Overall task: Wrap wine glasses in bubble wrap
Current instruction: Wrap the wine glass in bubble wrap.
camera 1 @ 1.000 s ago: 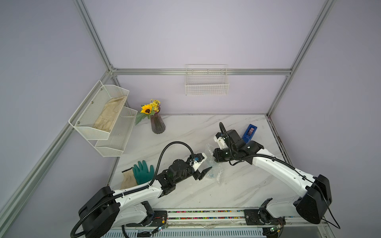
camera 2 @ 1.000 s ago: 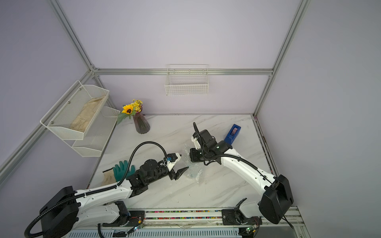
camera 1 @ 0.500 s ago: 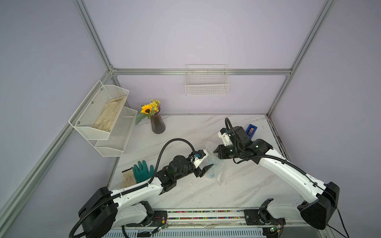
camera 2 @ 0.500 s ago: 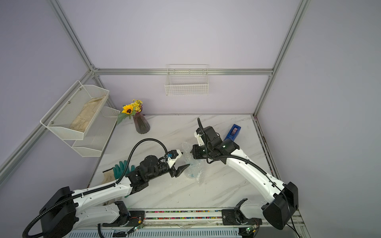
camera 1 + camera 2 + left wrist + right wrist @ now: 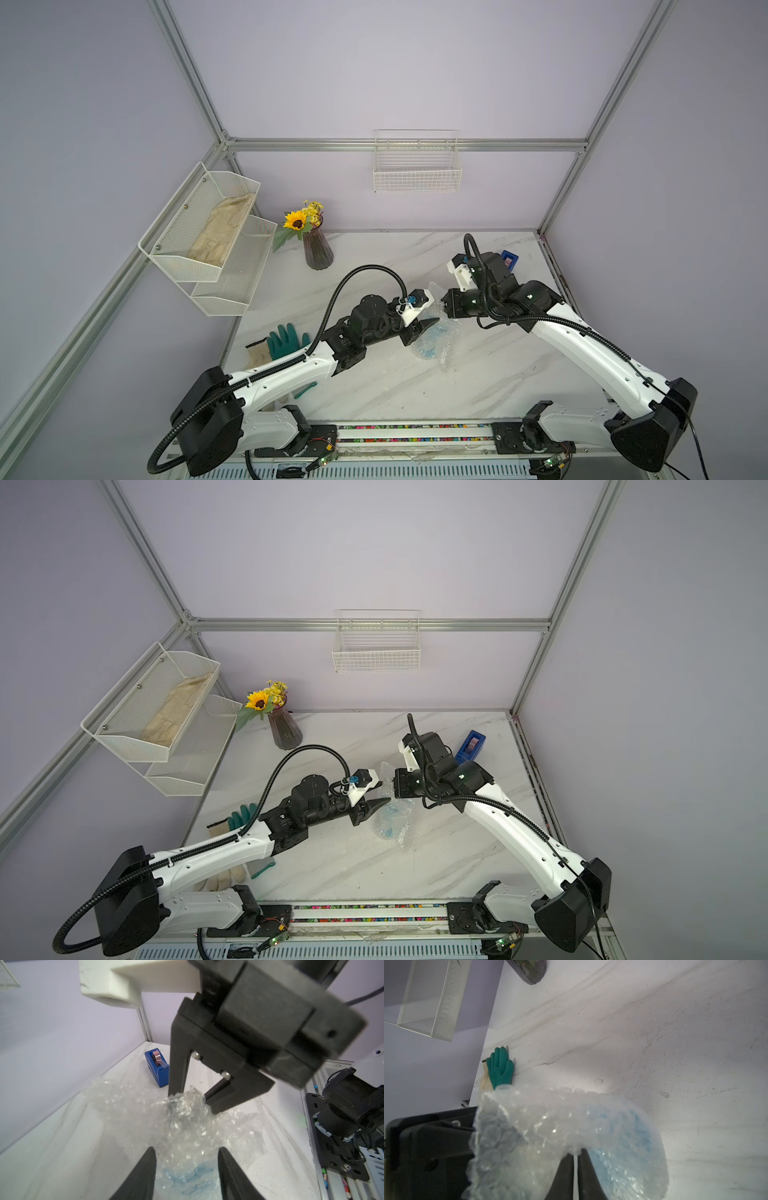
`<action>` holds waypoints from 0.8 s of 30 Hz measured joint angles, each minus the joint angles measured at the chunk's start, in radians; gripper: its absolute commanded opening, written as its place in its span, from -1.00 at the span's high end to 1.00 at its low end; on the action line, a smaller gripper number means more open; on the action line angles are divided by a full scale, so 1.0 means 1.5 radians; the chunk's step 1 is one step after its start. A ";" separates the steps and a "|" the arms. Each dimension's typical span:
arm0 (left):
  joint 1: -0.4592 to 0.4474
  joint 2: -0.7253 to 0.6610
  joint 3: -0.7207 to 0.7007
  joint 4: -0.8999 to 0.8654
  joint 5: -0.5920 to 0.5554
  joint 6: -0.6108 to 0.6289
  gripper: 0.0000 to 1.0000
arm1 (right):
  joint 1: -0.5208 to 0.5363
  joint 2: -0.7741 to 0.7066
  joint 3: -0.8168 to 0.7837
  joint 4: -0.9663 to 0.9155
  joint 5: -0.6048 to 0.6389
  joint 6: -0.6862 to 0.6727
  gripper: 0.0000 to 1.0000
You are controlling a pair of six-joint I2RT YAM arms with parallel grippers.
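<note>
Swaddling under way: the light-blue goblet (image 5: 623, 1126) rests on the table (image 5: 374, 386) between both arms, already veiled in bubble wrap (image 5: 182, 1126) | right gripper (image 5: 576, 1152) pinches a gathered fold of film, jaws nearly together | left gripper (image 5: 186, 1149) straddles the bundle, jaws partly spread, contact unclear | apparently left: tucking loose ends, securing; tape dispenser (image 5: 158, 1068) stands nearby, untouched

No text, label, brand, number or sign can be read on anything.
</note>
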 measured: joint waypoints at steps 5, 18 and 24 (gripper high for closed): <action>0.005 0.044 0.039 -0.041 0.043 -0.002 0.26 | -0.024 0.000 -0.057 0.020 -0.020 -0.004 0.87; 0.032 0.153 0.129 -0.117 0.138 -0.012 0.38 | -0.087 -0.012 -0.132 0.055 -0.081 -0.003 0.83; 0.064 0.173 0.153 -0.143 0.178 -0.018 0.40 | -0.100 -0.041 -0.066 0.022 -0.077 -0.004 0.80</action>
